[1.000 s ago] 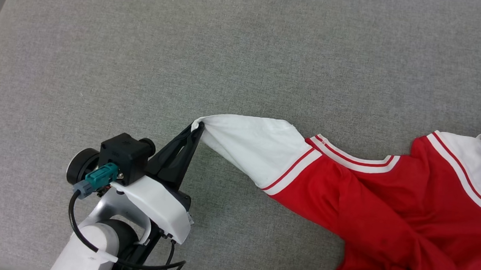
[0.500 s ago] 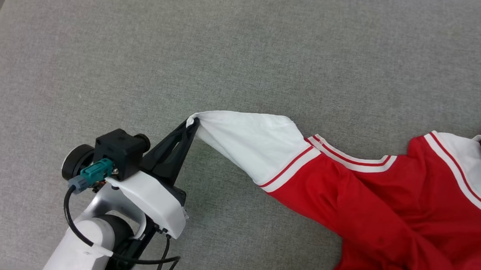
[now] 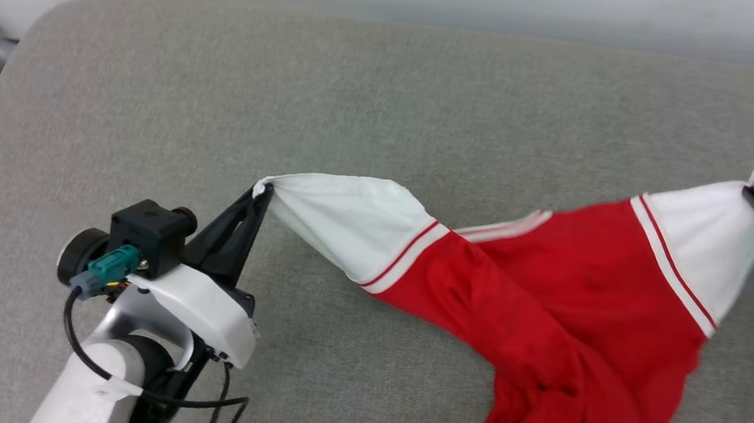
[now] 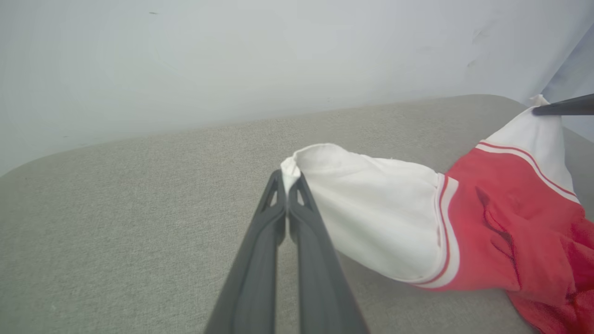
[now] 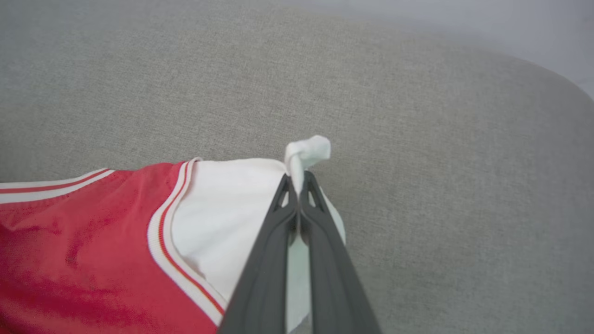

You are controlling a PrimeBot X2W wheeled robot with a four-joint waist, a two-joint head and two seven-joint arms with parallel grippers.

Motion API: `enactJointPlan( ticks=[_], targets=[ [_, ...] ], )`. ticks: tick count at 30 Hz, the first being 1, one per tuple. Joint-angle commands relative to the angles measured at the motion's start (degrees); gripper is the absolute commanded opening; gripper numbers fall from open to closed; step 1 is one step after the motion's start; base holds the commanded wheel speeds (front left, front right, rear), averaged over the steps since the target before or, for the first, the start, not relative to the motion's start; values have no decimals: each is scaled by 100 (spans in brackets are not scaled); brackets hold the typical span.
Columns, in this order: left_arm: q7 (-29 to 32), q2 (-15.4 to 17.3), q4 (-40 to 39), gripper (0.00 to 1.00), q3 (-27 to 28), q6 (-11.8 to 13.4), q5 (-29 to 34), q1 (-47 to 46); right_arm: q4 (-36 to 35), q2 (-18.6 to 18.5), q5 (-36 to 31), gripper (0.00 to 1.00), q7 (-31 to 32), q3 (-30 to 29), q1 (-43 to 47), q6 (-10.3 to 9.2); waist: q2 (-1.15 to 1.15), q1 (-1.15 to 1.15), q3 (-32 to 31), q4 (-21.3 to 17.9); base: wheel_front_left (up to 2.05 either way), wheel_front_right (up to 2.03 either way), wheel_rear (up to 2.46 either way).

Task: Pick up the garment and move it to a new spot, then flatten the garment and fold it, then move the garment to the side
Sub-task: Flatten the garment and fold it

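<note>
Across the grey surface (image 3: 226, 95), garment (image 3: 544, 283) stretches left-right

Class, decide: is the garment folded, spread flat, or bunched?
Bunched, not folded: the garment stretches between the left gripper and right gripper, each shut on a white sleeve; red body crumpled.
</note>
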Motion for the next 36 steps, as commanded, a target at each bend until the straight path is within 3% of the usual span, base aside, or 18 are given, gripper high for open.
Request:
enactJointPlan(
  ticks=[1, 9, 18, 26, 36],
  targets=[
    [5, 67, -45, 0, 60, 26, -20, 22, -58, -38, 33, 0, -138, -27, -57, -6, 0, 0, -269, -188, 0, 0, 0],
    [115, 385, -266, 0, 298, 6, -48, -148, -329, -212, 78, 0, -636, -130, -291, -6, 0, 0, -790, -435, 0, 0, 0],
    [253, 740, -575, 0, 641, -14, -101, -714, -692, -387, 182, 0, -767, -128, -740, -6, 0, 0, -1061, -611, 0, 0, 0],
    [293, 985, -698, 0, 1002, 36, -161, -1418, -962, -485, 195, 0, -892, -270, -1213, -6, 0, 0, -1109, -702, 0, 0, 0],
    [167, 1109, -693, 0, 1245, 128, -126, -2122, -1182, -334, 199, 0, -1082, -484, -1710, -6, 0, 0, -903, -777, 0, 0, 0]
  ],
)
